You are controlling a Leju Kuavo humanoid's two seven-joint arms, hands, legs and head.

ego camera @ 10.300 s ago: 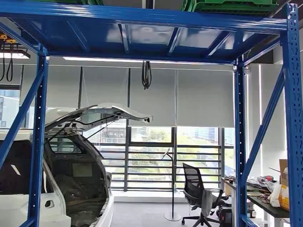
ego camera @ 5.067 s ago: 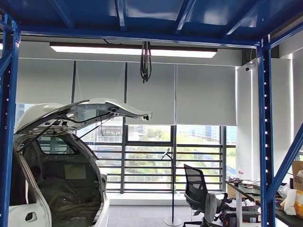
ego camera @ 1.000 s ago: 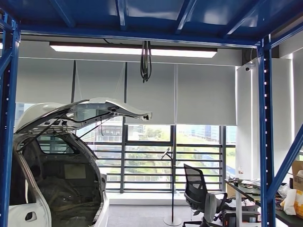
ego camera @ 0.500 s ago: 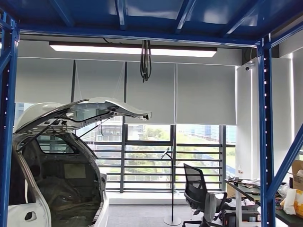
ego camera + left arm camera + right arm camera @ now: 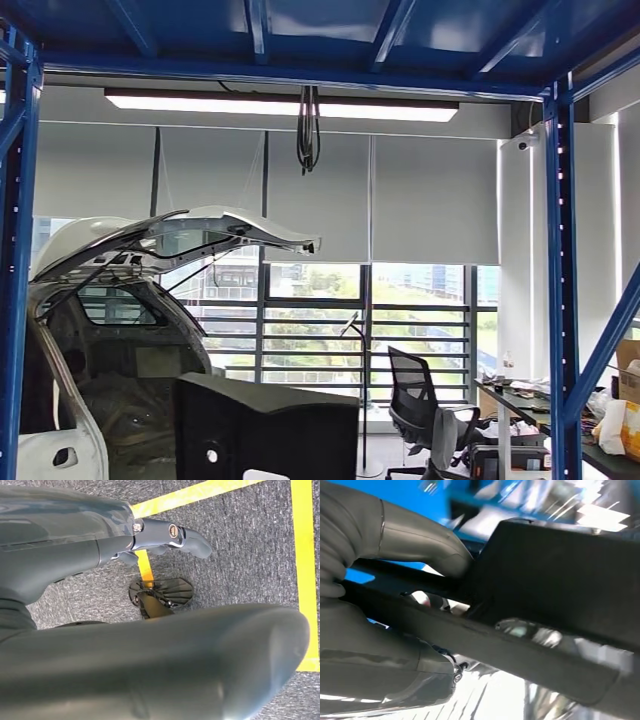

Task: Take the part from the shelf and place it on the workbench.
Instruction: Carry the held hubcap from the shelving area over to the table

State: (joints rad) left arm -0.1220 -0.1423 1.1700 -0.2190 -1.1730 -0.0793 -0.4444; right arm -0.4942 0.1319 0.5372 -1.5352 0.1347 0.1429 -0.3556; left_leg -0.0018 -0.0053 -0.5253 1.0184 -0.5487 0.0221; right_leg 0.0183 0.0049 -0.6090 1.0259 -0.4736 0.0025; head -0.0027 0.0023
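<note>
At the far left of the head view a blue upright of the shelf (image 5: 16, 250) is running from top to bottom of the frame, and its blue deck is spanning the whole top edge. Just right of that post, in the lower left, a white car (image 5: 113, 330) is standing with its tailgate raised and its bare cargo bay facing the camera. At the lower centre of the frame the part (image 5: 264, 430), a large flat black panel with a small round hole and a notch along its lower edge, is standing upright in front of the car's rear and covering the foot of the window wall (image 5: 324, 330) behind it. Above it, at top centre, a bundle of black cable (image 5: 307, 130) is hanging under a long ceiling light. Further right, an office chair (image 5: 419, 415) is sitting on the floor, and at the lower right edge a cluttered desk (image 5: 558, 420) is showing behind the second blue upright.

In the left wrist view the left hand (image 5: 166, 535) is hanging over grey carpet crossed by yellow tape (image 5: 303, 555), grasping nothing, fingers together and slightly curled.

In the right wrist view the right hand (image 5: 422, 550) is grasping the black part (image 5: 561, 575), thumb pressing on one face and darker fingers lying beneath its edge.
</note>
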